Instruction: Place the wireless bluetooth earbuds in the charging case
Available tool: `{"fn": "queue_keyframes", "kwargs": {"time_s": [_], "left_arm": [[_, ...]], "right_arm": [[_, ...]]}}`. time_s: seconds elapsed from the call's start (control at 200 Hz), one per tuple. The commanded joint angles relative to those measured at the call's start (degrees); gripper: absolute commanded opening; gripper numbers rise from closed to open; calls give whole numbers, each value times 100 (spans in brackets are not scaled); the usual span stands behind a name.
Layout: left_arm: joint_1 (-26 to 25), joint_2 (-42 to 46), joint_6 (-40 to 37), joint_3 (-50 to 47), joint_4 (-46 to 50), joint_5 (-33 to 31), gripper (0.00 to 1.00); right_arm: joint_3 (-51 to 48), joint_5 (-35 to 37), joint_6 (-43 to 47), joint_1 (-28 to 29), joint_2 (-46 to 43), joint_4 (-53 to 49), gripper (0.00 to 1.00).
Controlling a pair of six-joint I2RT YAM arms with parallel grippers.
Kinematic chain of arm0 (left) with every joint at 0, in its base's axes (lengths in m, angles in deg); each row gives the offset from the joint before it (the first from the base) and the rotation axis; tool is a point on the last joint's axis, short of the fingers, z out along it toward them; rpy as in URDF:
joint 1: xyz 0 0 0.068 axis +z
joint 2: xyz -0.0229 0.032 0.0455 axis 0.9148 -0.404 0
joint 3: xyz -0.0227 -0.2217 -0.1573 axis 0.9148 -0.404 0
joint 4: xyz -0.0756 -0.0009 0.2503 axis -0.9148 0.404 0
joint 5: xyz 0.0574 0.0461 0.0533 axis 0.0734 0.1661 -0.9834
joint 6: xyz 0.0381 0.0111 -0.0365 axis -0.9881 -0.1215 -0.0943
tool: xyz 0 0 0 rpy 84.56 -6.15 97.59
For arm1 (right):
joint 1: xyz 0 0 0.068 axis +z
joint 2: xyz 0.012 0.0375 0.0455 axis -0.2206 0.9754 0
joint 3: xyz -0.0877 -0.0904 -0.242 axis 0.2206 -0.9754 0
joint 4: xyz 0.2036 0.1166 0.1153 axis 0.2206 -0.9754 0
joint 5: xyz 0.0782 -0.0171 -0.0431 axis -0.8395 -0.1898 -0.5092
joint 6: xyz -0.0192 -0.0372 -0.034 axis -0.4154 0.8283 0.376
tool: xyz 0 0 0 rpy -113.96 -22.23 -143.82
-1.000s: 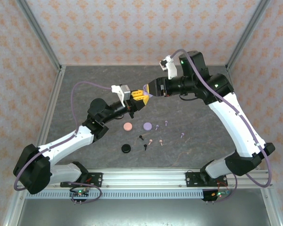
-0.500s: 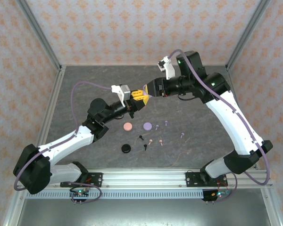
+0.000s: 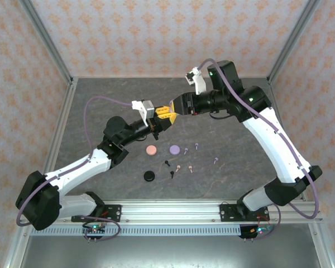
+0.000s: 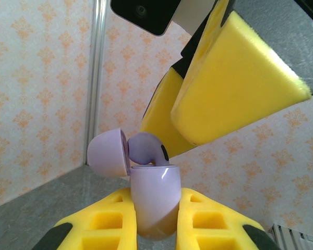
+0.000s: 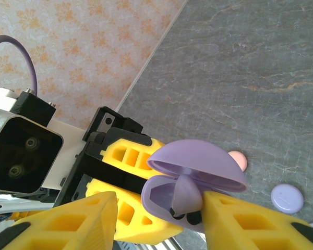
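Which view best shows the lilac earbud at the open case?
Left wrist: the lilac earbud sits side-on in the mouth of the lilac case, lid swung back. Right wrist shows its stem inside the case, the head sticking out at the open front. In top external it is too small to make out.

**Counter** [image 3: 223,184]: dark grey, stone-veined, matte surface.
**Walls** [image 3: 156,33]: on three sides; cream paper with a repeating orange floral motif.
**Left post** [image 3: 46,39] and **right post** [image 3: 293,39]: slanting aluminium profiles that run down to the counter's far corners.
**Rail** [image 3: 173,211]: silver aluminium extrusion along the counter's near edge.
**Slotted strip** [image 3: 173,230]: pale, just beside the rail on the near side.
**Metal ledge** [image 3: 173,251]: plain grey, at the bottom of the top view.
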Motion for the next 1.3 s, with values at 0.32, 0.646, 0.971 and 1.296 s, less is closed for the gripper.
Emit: {"fn": "queue_keyframes", "kwargs": {"time_s": [0.32, 0.646, 0.971, 1.296], "left_arm": [[-96, -49, -88, 269, 71, 27, 0], [-123, -53, -83, 253, 71, 12, 0], [-139, -27, -80, 206, 1, -24, 0], [-137, 41, -71, 75, -138, -129, 0]], "right_arm": [[-96, -215, 134, 84, 23, 224, 46], [-94, -46, 162, 89, 45, 105, 52], [-28, 374, 221, 87, -55, -57, 60], [-481, 748, -261, -323, -771, 410, 62]]}}
